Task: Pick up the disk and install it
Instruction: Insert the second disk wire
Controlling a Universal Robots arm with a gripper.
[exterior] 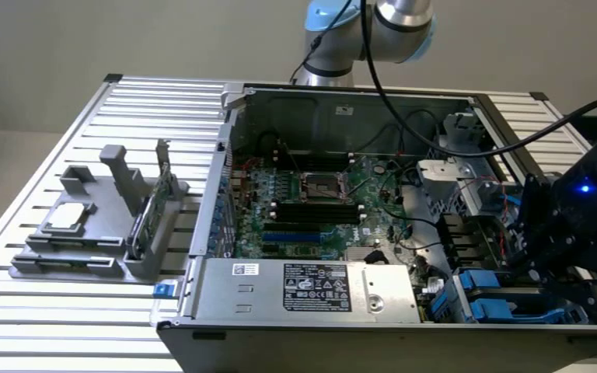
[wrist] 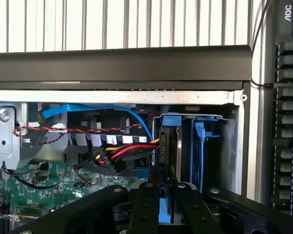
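The disk (wrist: pixel 169 146) stands on edge in the drive bay at the corner of the open computer case (exterior: pixel 329 93). I see its dark side and the blue rails (wrist: pixel 171 120) along it. My gripper (wrist: pixel 164 187) reaches down onto it, and its two black fingers (wrist: pixel 149 200) are closed against a blue strip of the disk between them. In the exterior view the gripper (exterior: pixel 540 264) hangs over the case's corner on the exterior view's right, just above the blue drive rails (exterior: pixel 485 299).
Red, yellow and black cables (wrist: pixel 122 153) and a blue cable (wrist: pixel 88 109) run beside the bay. The motherboard (exterior: pixel 309 202) fills the case floor and the power supply (exterior: pixel 309 287) sits at its front. A grey fixture (exterior: pixel 102 233) holds a square chip and an upright card. A keyboard (wrist: pixel 285 126) lies outside the case.
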